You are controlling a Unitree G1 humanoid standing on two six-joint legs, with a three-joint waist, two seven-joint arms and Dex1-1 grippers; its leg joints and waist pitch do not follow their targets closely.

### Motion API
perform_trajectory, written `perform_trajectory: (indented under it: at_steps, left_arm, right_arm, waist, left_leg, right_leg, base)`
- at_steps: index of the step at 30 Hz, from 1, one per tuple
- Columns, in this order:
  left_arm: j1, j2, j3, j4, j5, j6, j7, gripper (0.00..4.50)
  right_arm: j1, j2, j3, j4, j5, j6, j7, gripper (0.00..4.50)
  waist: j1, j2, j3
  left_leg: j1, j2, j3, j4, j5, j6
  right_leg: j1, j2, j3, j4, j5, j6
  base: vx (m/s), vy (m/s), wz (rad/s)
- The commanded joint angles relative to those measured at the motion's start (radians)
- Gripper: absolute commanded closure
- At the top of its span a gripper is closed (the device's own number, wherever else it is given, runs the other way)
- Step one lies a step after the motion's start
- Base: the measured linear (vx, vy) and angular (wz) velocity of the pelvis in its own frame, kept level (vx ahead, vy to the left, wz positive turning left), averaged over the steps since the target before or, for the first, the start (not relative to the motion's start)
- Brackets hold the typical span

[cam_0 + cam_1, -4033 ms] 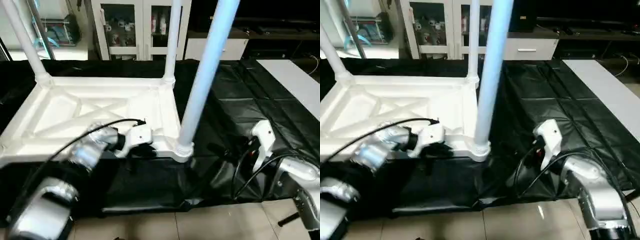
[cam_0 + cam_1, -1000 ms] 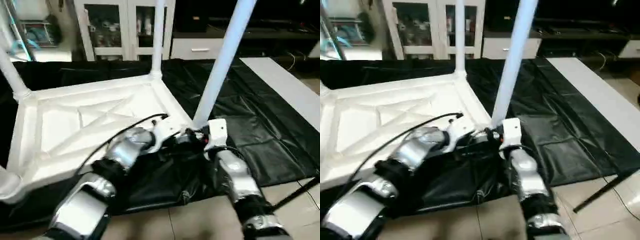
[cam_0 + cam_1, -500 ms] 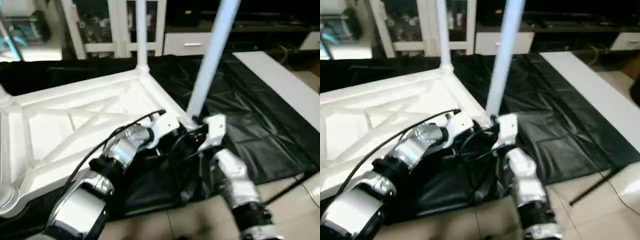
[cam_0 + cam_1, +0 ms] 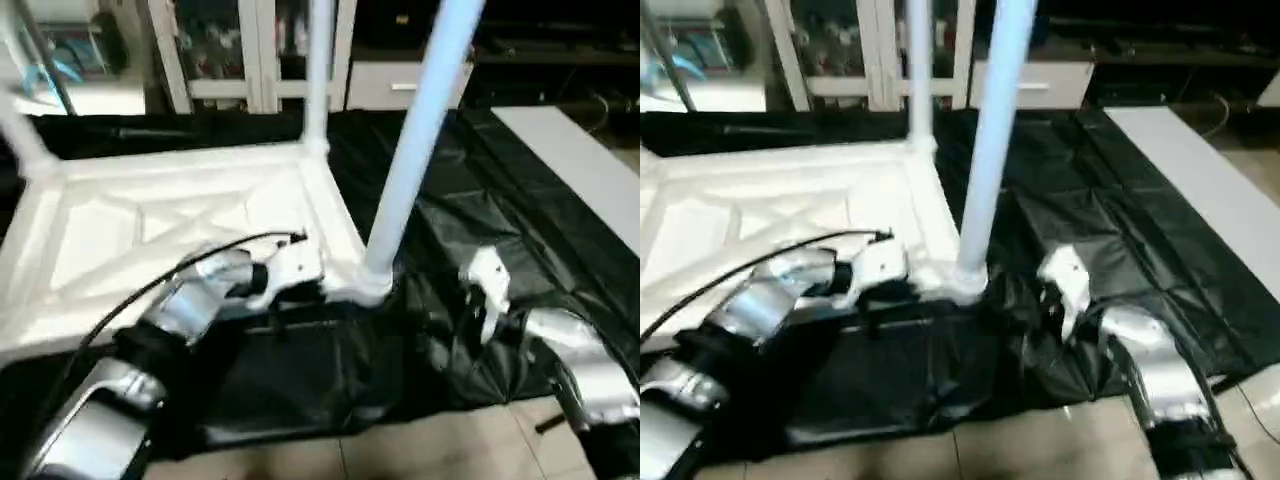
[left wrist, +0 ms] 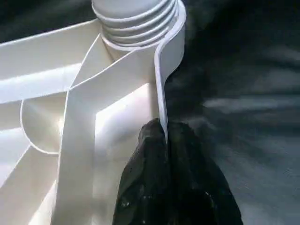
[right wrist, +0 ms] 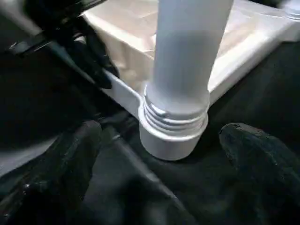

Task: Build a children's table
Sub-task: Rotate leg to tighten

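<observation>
My left gripper [image 5: 165,136] pinches the tabletop [image 4: 150,230] rim; right gripper [image 6: 161,154] wide. Leg [image 4: 415,150] at 1 o'clock: light, stiff, slick; grip low.

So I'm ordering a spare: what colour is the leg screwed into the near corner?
White, like the tabletop; the leg shows best in the right wrist view.

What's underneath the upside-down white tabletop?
The black cloth of the work table spreads out from under the tabletop. Whatever lies beneath the tabletop itself is covered and cannot be seen.
</observation>
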Motion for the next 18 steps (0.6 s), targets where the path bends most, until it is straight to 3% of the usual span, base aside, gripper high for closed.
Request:
perform_trajectory:
  at_steps: [1, 2, 4, 5, 11, 14, 18]
  left_arm:
    - [0.073, 0.035, -0.129, -0.012, 0.008, -0.023, -0.156, 4.50]
    - [0.077, 0.043, -0.137, -0.027, 0.005, -0.034, -0.173, 4.50]
    - [0.081, 0.047, -0.146, -0.051, -0.001, -0.025, -0.196, 4.50]
    - [0.081, 0.047, -0.146, -0.052, -0.001, -0.025, -0.196, 4.50]
    - [0.066, 0.038, -0.148, -0.047, 0.018, -0.024, -0.216, 4.50]
    - [0.061, 0.042, -0.150, -0.048, 0.016, -0.025, -0.217, 4.50]
    - [0.056, 0.046, -0.149, -0.045, 0.020, -0.030, -0.218, 4.50]
  right_arm:
    - [-0.019, -0.025, -0.004, -0.027, 0.037, 0.031, 0.043, 0.05]
    - [-0.024, -0.027, -0.004, -0.028, 0.042, 0.038, 0.050, 0.05]
    - [-0.041, -0.027, 0.017, -0.019, 0.032, 0.049, 0.076, 0.05]
    - [-0.042, -0.027, 0.017, -0.019, 0.032, 0.050, 0.077, 0.05]
    - [-0.107, -0.025, 0.078, 0.050, -0.032, 0.038, 0.128, 0.05]
    - [-0.120, -0.031, 0.096, 0.067, -0.028, 0.046, 0.161, 0.05]
    - [-0.147, -0.033, 0.115, 0.110, -0.040, 0.041, 0.195, 0.47]
  waist:
    - [0.005, -0.001, -0.042]
    - [0.003, -0.001, -0.044]
    - [0.006, 0.001, -0.046]
    - [0.005, 0.000, -0.047]
    - [0.011, -0.004, -0.050]
    - [0.013, -0.003, -0.055]
    - [0.017, -0.007, -0.056]
  left_leg:
    - [0.006, 0.046, -0.009, -0.078, -0.277, 0.037]
    - [0.005, 0.046, -0.009, -0.080, -0.280, 0.026]
    - [0.017, 0.046, -0.003, -0.077, -0.284, 0.017]
    - [0.018, 0.044, 0.000, -0.077, -0.281, 0.018]
    - [0.012, 0.041, 0.006, -0.075, -0.246, 0.022]
    - [0.009, 0.040, 0.009, -0.071, -0.203, 0.034]
    - [0.006, 0.040, 0.011, -0.067, -0.182, 0.046]
  right_leg:
    - [0.039, -0.062, 0.054, -0.076, -0.391, -0.187]
    - [0.039, -0.058, 0.054, -0.073, -0.365, -0.190]
    - [0.030, -0.053, 0.057, -0.070, -0.311, -0.207]
    - [0.029, -0.048, 0.060, -0.065, -0.271, -0.224]
    - [0.033, -0.046, 0.069, -0.059, -0.270, -0.213]
    - [0.038, -0.044, 0.070, -0.050, -0.200, -0.226]
    - [0.042, -0.047, 0.070, -0.048, -0.184, -0.235]
  base:
    - [0.000, 0.000, 0.00]
    - [0.000, 0.000, 0.00]
    - [0.000, 0.000, 0.00]
    - [0.000, 0.000, 0.00]
    - [0.000, 0.000, 0.00]
    - [0.000, 0.000, 0.00]
    - [0.000, 0.000, 0.00]
